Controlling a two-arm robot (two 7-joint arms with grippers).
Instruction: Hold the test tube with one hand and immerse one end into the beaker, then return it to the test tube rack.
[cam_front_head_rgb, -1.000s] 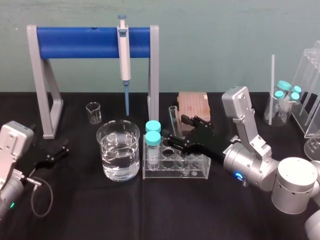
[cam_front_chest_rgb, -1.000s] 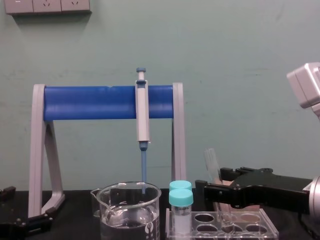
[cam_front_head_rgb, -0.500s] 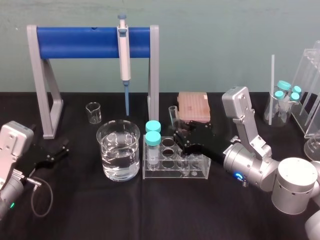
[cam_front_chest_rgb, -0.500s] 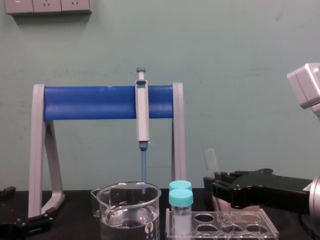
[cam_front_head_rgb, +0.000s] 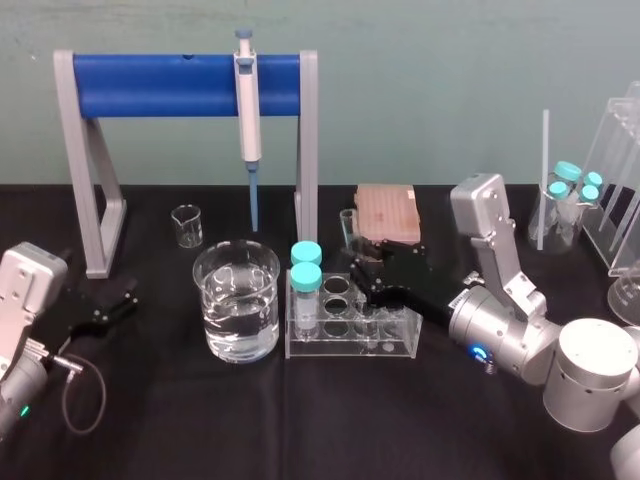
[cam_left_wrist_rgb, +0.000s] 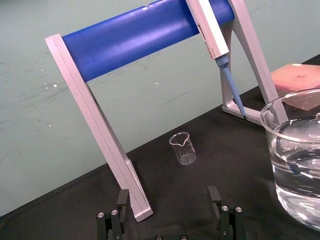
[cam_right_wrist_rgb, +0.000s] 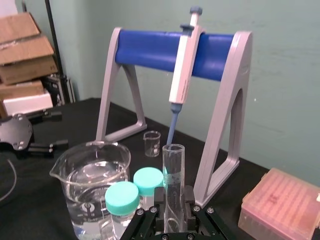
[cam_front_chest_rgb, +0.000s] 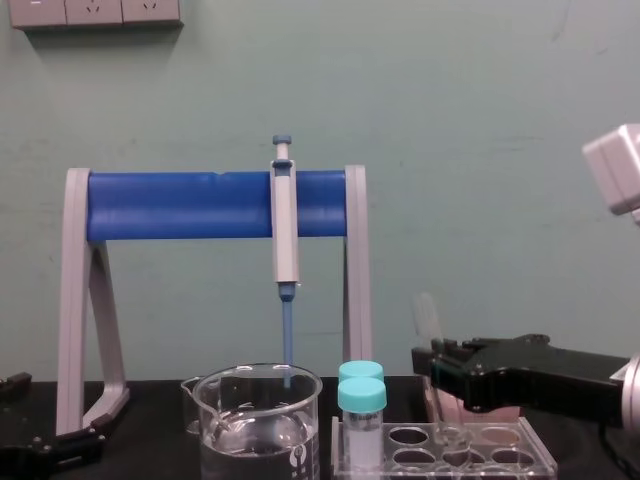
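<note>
The test tube (cam_front_head_rgb: 346, 228) stands upright at the back of the clear test tube rack (cam_front_head_rgb: 398, 346). My right gripper (cam_front_head_rgb: 358, 268) is shut on the tube's middle. In the right wrist view the tube (cam_right_wrist_rgb: 173, 172) rises between the black fingers (cam_right_wrist_rgb: 187, 200), which press on both of its sides. From the chest the tube (cam_front_chest_rgb: 428, 318) sticks up above the gripper (cam_front_chest_rgb: 428, 362) over the rack (cam_front_chest_rgb: 500, 452). The beaker (cam_front_head_rgb: 238, 300), part filled with water, stands just left of the rack. My left gripper (cam_front_head_rgb: 125, 295) rests open at the table's left edge, its fingers (cam_left_wrist_rgb: 214, 195) wide apart with nothing between them.
Two teal-capped vials (cam_front_head_rgb: 306, 268) fill the rack's left holes. A pipette (cam_front_head_rgb: 247, 100) hangs from the blue-barred stand (cam_front_head_rgb: 150, 85) behind the beaker. A small beaker (cam_front_head_rgb: 186, 225) and a pink box (cam_front_head_rgb: 386, 210) sit at the back. More glassware (cam_front_head_rgb: 565, 200) stands at the far right.
The right gripper's jaws have closed from wide open onto the test tube. The left arm has stayed still.
</note>
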